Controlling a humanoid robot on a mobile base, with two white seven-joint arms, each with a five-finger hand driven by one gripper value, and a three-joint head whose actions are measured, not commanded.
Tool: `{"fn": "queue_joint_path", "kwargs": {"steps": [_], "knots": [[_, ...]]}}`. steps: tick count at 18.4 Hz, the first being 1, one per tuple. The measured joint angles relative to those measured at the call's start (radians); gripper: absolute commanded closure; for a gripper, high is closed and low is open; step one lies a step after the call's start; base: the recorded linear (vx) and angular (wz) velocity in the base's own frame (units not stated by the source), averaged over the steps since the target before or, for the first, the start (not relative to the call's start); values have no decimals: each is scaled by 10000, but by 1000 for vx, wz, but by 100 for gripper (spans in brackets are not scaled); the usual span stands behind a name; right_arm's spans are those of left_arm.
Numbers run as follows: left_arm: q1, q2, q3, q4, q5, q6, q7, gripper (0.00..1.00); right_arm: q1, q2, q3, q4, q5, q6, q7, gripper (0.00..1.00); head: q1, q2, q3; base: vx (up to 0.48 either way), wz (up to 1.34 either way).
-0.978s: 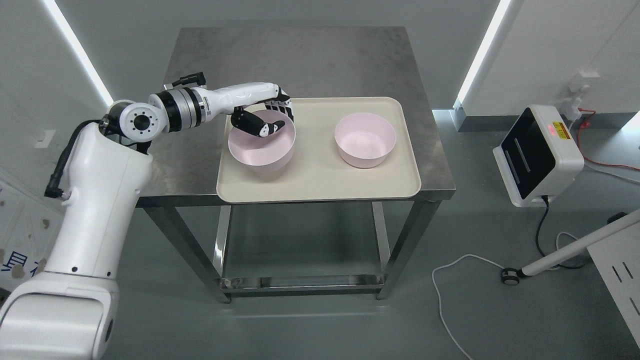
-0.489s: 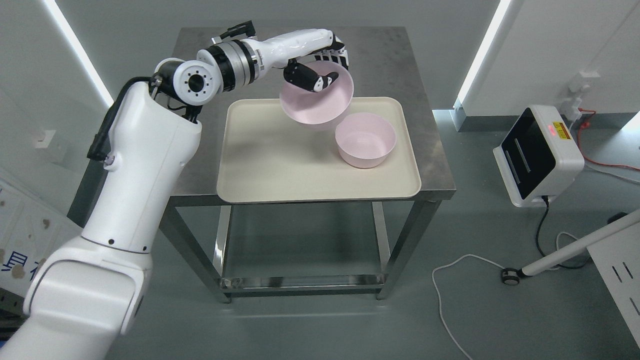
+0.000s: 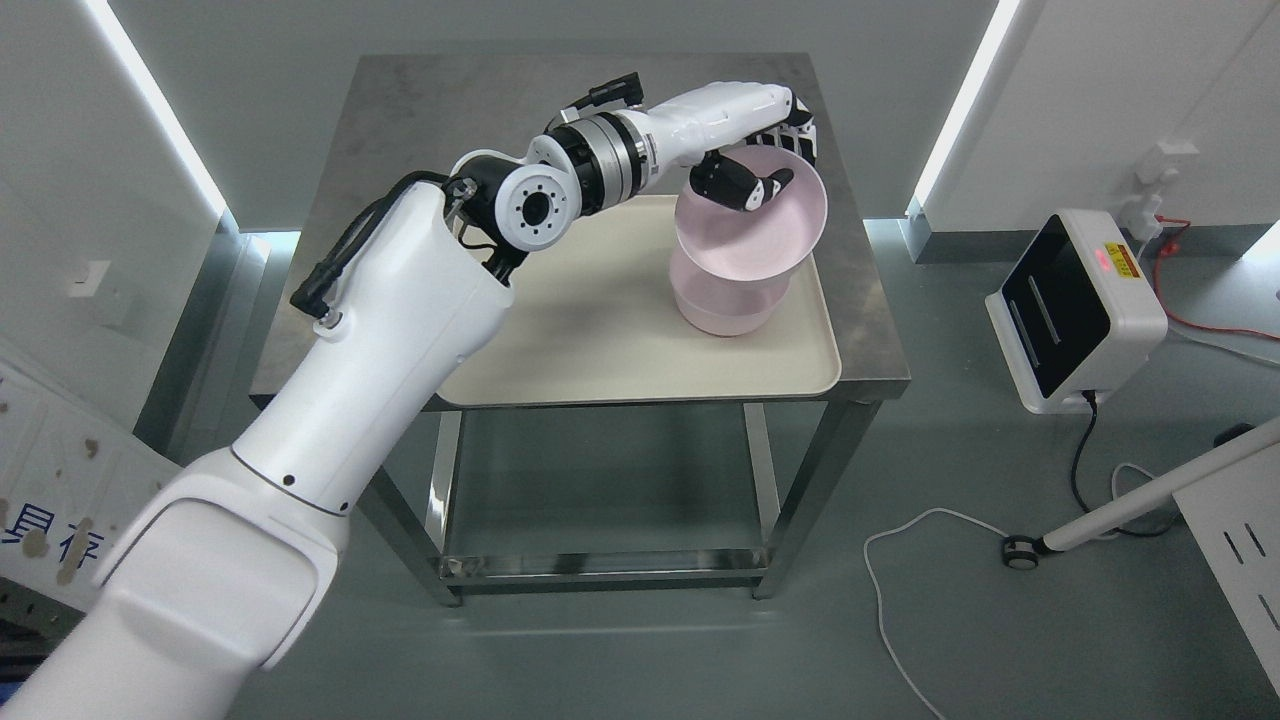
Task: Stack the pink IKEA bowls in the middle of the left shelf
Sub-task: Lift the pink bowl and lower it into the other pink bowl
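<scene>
My left hand [image 3: 775,165] is shut on the far rim of a pink bowl [image 3: 752,232], thumb inside and fingers [image 3: 803,138] outside. That bowl hangs tilted in the air directly above a second pink bowl [image 3: 722,308], which sits on the right part of the cream tray [image 3: 590,330]. The held bowl hides the opening of the lower one; I cannot tell whether the two touch. The left arm reaches across the tray from the lower left. My right arm does not show.
The tray lies on a steel table [image 3: 480,110] with an open frame below. A white device [image 3: 1075,310] with a black screen stands on the floor to the right, with cables [image 3: 900,560] and a wheeled white leg [image 3: 1120,510] nearby.
My left hand lifted the pink bowl off the tray's left side and carried it right, from above the tray's middle to over the second bowl. The second bowl stayed put.
</scene>
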Motion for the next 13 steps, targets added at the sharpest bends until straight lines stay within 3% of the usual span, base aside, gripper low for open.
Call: {"fn": "queue_joint_path", "kwargs": {"steps": [5, 13], "knots": [[-125, -140, -843, 445, -86, 4, 488, 97, 0, 0, 0, 0, -31, -27, 0, 0, 0, 0, 0, 0, 0], [-481, -247, -1172, 1154, -179, 21, 1069, 95, 0, 0, 0, 0, -48, 21, 0, 0, 0, 0, 0, 0, 0]]}}
